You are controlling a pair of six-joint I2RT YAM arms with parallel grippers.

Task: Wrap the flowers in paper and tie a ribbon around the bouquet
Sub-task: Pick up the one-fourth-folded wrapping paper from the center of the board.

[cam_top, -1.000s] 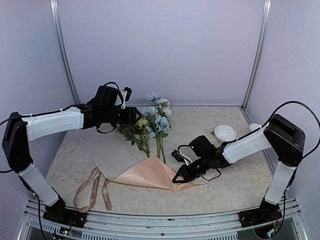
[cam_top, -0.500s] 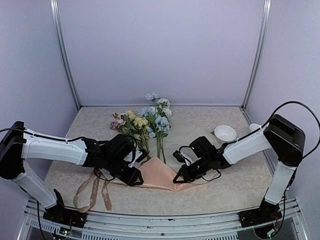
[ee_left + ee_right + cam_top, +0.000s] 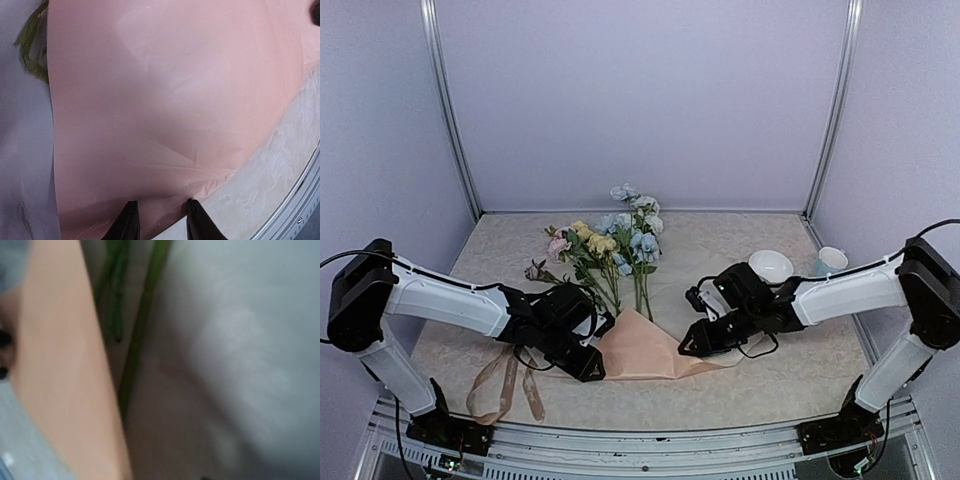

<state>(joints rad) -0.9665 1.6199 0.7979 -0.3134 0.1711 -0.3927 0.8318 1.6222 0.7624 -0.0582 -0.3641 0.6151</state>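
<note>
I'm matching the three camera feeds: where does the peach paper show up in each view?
Top external: the paper lies low in the centre.
Left wrist: it fills most of the frame.
Right wrist: a blurred band down the left.
Shared landmark: flower stems.

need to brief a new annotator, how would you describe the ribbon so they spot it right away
Start at the marbled table and go to its near left corner. The ribbon lies there, just left of the paper. It is a narrow, looping tan strip, darker than that broad peach sheet.
</note>
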